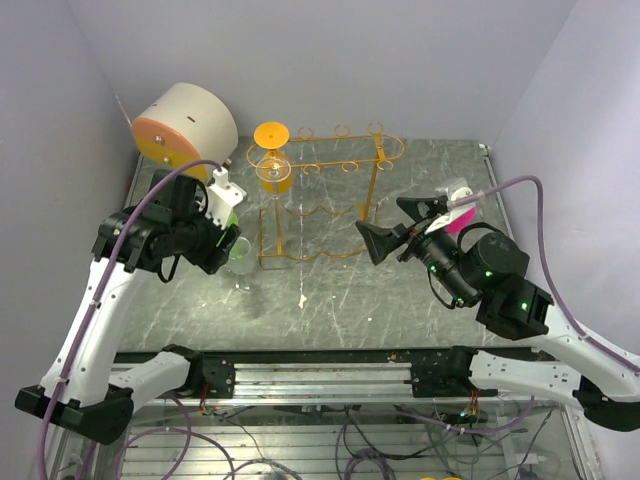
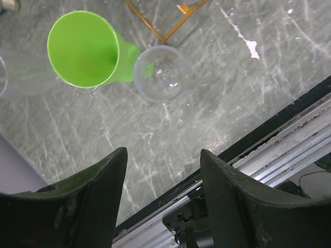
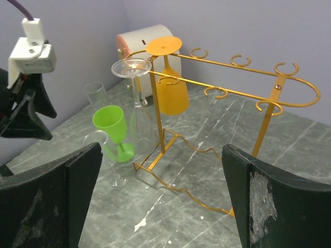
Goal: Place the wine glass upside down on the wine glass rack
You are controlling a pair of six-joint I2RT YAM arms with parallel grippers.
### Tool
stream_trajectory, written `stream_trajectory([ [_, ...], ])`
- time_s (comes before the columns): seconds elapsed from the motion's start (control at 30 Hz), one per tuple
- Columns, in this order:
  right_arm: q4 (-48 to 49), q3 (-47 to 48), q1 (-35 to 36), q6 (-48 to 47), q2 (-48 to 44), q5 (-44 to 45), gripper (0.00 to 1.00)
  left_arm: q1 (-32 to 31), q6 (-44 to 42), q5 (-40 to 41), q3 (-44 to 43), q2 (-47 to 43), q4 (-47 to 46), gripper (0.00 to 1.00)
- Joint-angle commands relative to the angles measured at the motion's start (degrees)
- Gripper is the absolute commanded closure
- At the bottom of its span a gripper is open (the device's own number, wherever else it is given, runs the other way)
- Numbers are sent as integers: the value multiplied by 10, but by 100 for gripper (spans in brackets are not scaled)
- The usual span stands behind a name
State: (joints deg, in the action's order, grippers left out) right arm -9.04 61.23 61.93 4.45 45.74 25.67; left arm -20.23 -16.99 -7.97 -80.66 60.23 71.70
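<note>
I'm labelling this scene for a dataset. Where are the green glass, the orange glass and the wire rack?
green glass (image 3: 109, 120): right wrist view, on its bowl.
orange glass (image 3: 172, 93): right wrist view, on its hanging bowl.
wine glass rack (image 3: 279, 85): right wrist view, at the top of its right upright post.

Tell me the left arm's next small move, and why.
Probably ease the left fingers down toward the clear wine glass straight ahead of them: they stand open and empty, and it stands upright on the table beside the green glass, not yet on the rack.
</note>
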Motion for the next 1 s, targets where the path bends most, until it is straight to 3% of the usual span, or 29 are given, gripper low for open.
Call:
stream_trajectory([
  [0.0, -49, 11, -1, 31, -15, -13, 0, 22, -12, 21, -25, 24, 19, 38],
  [0.13, -73, 30, -1, 26, -8, 4, 0, 22, -21, 19, -15, 62, -13, 57],
  [0.43, -81, 56, -1, 15, 12, 8, 0, 22, 4, 18, -2, 138, -98, 55],
  [0.97, -56, 43, -1, -14, 10, 15, 0, 22, 26, 41, 23, 158, -117, 54],
])
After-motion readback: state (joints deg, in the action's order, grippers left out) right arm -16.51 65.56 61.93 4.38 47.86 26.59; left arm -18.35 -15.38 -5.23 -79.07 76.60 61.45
